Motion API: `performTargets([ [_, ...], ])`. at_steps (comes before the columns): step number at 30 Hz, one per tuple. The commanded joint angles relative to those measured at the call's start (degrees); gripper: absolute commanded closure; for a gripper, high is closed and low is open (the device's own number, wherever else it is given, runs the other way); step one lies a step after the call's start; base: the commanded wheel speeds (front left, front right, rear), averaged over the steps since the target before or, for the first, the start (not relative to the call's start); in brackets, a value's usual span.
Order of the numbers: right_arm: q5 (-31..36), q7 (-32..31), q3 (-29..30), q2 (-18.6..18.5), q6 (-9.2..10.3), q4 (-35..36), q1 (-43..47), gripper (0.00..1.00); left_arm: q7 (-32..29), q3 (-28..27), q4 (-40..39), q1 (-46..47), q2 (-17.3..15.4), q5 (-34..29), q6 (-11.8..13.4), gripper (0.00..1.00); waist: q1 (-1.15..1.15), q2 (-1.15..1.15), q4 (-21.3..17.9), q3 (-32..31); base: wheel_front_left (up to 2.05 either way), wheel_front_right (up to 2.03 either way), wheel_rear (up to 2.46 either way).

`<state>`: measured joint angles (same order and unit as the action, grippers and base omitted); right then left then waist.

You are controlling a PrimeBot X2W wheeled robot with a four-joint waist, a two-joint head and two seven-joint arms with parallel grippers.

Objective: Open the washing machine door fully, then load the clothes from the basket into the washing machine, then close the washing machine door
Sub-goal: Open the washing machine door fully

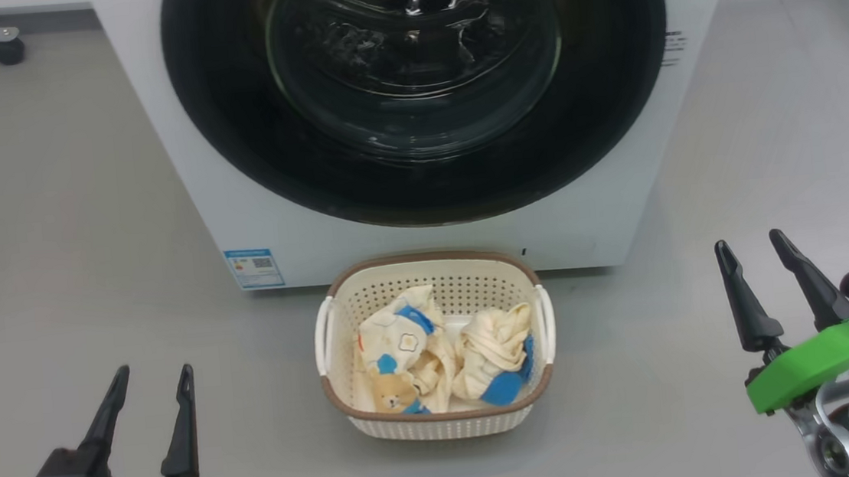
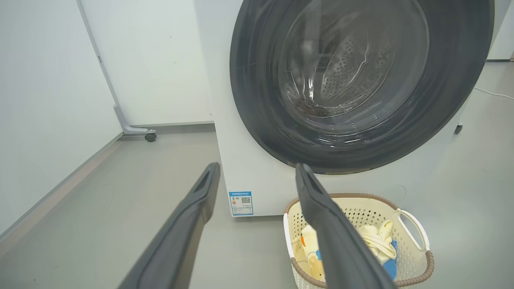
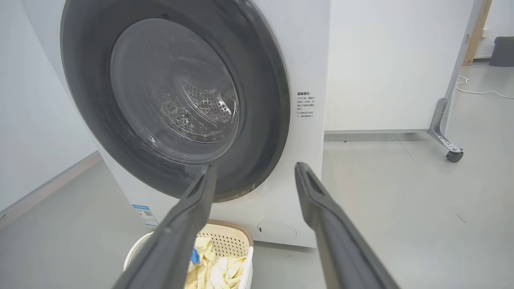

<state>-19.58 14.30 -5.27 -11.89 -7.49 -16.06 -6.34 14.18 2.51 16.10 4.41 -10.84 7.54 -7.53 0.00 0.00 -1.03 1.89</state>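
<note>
Before 1 washer [image 1: 433, 245], door [image 1: 231, 132] shut: 1 basket [image 1: 426, 257] w/ 2 clothes [image 1: 402, 333]; L pincer [image 1: 155, 368], R pincer [image 1: 747, 239] spread.

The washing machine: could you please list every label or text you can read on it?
Blue label, lower corner of the washing machine front: print and QR code too small to read.
Dark text block beside the washing machine door: characters blurred, unreadable.
No other writing is legible.

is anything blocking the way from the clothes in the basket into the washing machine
Yes. The washing machine door is shut across the front of the washing machine, just behind the basket. Nothing visible covers the clothes in the basket.
</note>
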Motion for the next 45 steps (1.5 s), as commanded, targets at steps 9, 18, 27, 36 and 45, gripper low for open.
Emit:
performTargets([
  [9,0.5,0.7,-0.7,-0.7,0.00,2.0,-1.9,0.00,0.8,-2.2,-1.9,3.1,-0.9,-0.9,0.0,0.00,0.00,0.00,0.0,0.1,1.23,1.23,-2.46],
  [18,0.6,0.7,-0.2,-0.6,0.00,2.2,-1.7,0.00,0.8,-1.9,-3.2,2.9,-0.5,1.6,0.0,0.00,0.00,0.00,0.1,0.2,1.19,1.19,-2.39],
  [27,0.9,0.7,0.1,-0.6,0.00,2.2,-1.6,0.00,0.8,-1.4,-3.0,2.8,-1.2,2.3,0.0,0.00,0.00,0.00,0.2,0.2,0.66,0.66,-1.31],
  [36,0.6,0.7,0.5,-0.3,0.00,2.0,-2.1,0.00,0.8,-0.9,-2.8,2.7,-0.7,2.6,0.0,0.00,0.00,0.00,0.4,0.4,0.06,0.06,-0.13],
  [45,-10.4,0.7,1.2,1.6,0.00,2.0,-5.4,1.00,0.8,-0.7,-2.7,2.3,0.7,2.7,0.0,0.00,0.00,0.00,0.4,0.7,0.00,0.00,0.00],
])
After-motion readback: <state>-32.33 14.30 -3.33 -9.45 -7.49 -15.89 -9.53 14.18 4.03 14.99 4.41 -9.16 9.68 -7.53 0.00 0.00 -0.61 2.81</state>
